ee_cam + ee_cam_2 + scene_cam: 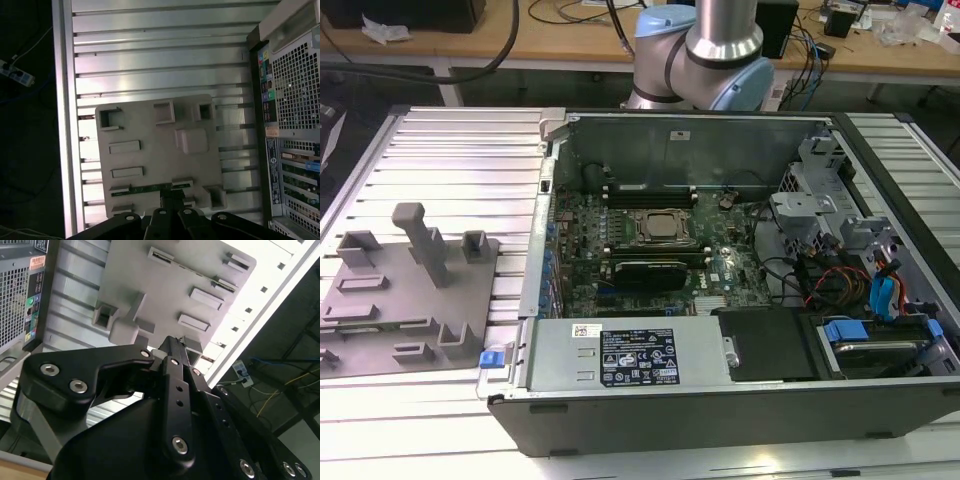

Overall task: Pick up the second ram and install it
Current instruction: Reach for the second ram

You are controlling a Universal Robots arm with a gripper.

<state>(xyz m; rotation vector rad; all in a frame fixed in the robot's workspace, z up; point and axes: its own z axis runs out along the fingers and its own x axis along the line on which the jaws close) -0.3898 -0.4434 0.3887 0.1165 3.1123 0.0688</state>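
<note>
Ram [150, 188] lies edge-on in the grey tray [160, 150], a slim dark strip with a greenish tint. It sits between two moulded blocks close to one edge of the tray, with its long axis parallel to that edge. One end points toward the open computer case [292, 100] and the other toward the outer rail of the slatted table [150, 55]. The gripper [172, 198] hangs above the tray, clear of it. In the first wrist view its tips line up with the half of the strip nearer the case. In both wrist views the fingers [170, 347] look drawn together with no gap between them, and they hold nothing.
</note>
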